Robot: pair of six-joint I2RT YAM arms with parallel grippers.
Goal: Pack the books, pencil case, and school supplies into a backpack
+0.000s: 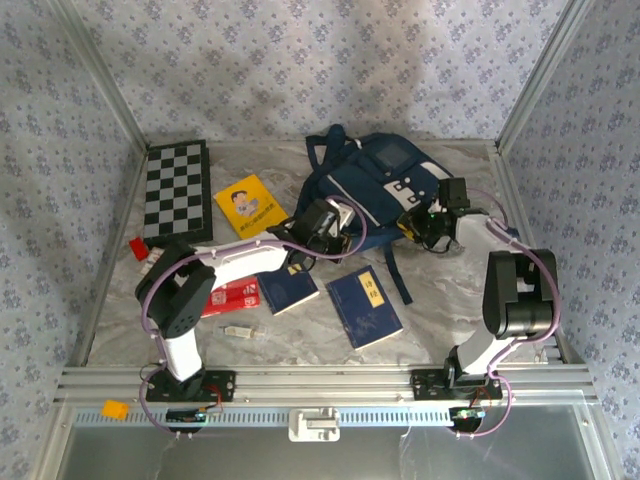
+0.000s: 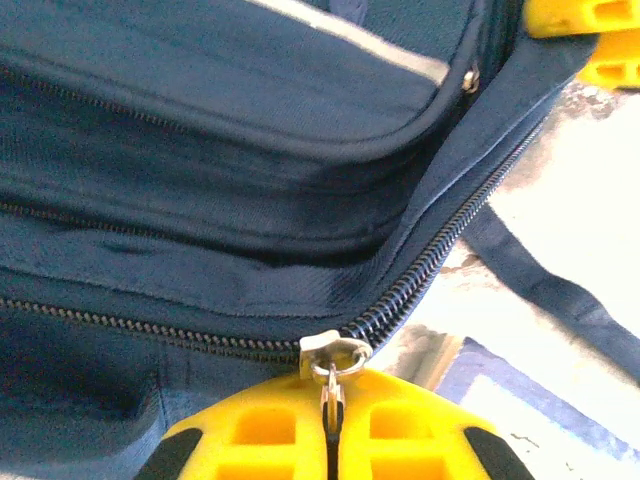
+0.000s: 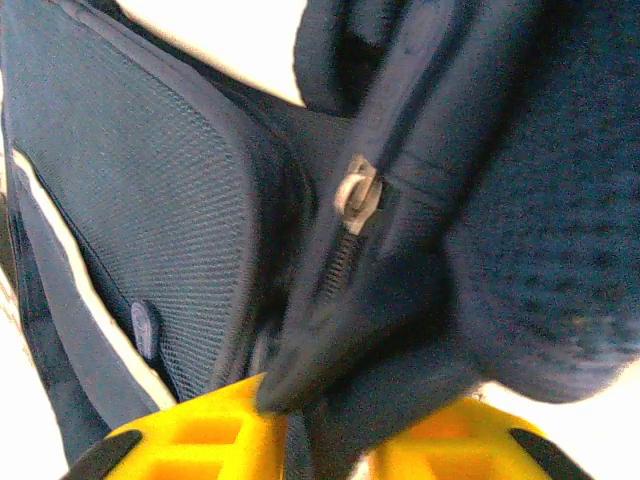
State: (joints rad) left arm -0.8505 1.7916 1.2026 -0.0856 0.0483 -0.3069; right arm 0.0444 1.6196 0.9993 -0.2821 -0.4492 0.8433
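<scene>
The navy backpack (image 1: 385, 175) lies at the back middle of the table. My left gripper (image 1: 335, 235) (image 2: 332, 415) is shut on the metal zipper pull (image 2: 333, 352) at the backpack's near side. My right gripper (image 1: 420, 222) (image 3: 310, 425) is at the backpack's right side, shut on a fold of its fabric (image 3: 330, 350) below a second zipper slider (image 3: 357, 195). The yellow book (image 1: 250, 205) lies left of the backpack. Two blue books (image 1: 288, 288) (image 1: 365, 307) lie in front. The red pencil case (image 1: 232, 297) sits under the left arm. A pale stick (image 1: 240, 330) lies near the front.
A chequered board (image 1: 177, 190) lies at the back left, with a tiny red block (image 1: 137, 247) in front of it. A dark strap (image 1: 398, 275) trails from the backpack toward the right blue book. Metal frame rails edge the table. An orange block (image 1: 114, 409) sits beyond the front rail.
</scene>
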